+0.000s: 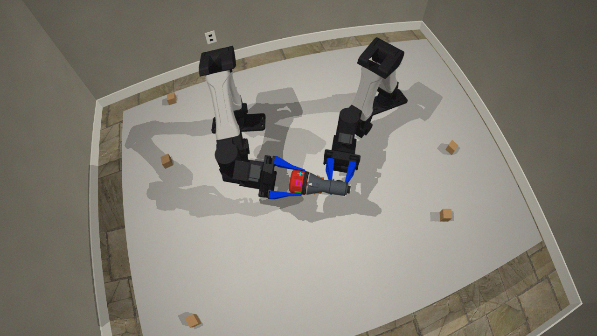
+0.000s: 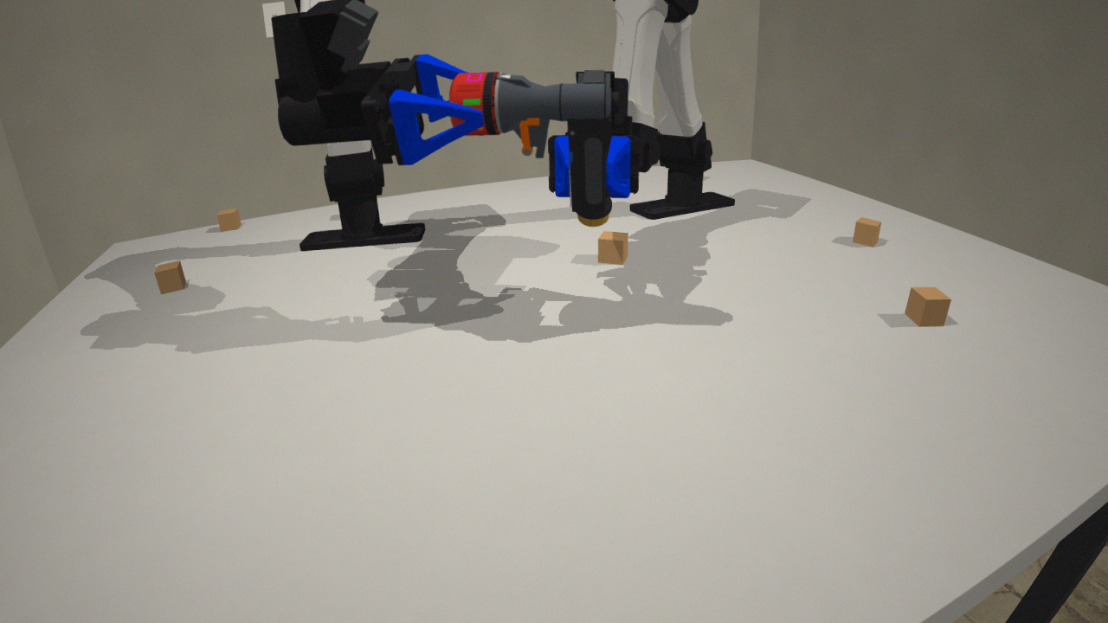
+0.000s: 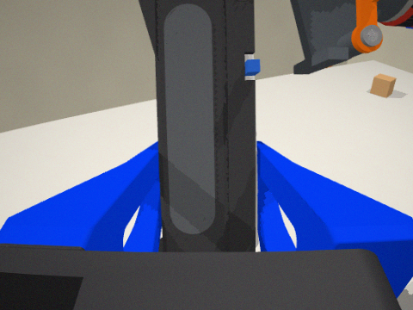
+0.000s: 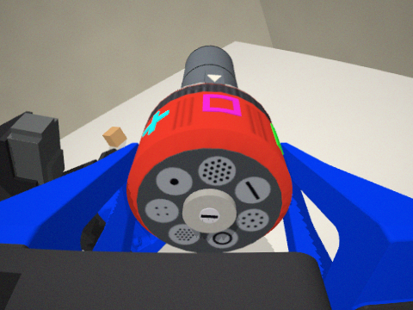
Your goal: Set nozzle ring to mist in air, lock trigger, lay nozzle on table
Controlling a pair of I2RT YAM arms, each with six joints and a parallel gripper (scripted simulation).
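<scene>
The right gripper [image 1: 302, 182] [image 2: 473, 96] [image 4: 209, 155], partly open, had its fingers against both sides of the red ring [image 1: 294, 187] [image 2: 465, 88] [image 3: 402, 18] [image 4: 206, 129], likely to turn it: a pink square [image 1: 298, 183] [image 2: 473, 77] [image 4: 221, 104], not mist, sat by the white arrow [image 4: 214, 77]. The nozzle [image 1: 336, 187] [image 2: 581, 100] [image 3: 316, 30] [image 4: 209, 65] hung above the table [image 1: 292, 271] [image 2: 465, 465] [image 3: 323, 112] [image 4: 344, 99], steadied by the left gripper [image 1: 339, 180] [image 2: 590, 166] [image 3: 209, 153], narrowed around its handle [image 2: 592, 170] [image 3: 191, 129].

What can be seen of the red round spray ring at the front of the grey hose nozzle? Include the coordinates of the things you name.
The red cylindrical spray ring [image 1: 295, 182] [image 2: 467, 105] [image 4: 144, 168], plastic-looking, has grooves, a dark ribbed rear band and a dark grey face with seven round outlets around a pale hub. Its side shows a cyan cross, a magenta square outline near the white arrow, and a green bar. It is held in the air, its face towards the right gripper [image 1: 302, 182] [image 2: 484, 100] [image 4: 211, 144], whose blue fingers press its two sides.
</scene>
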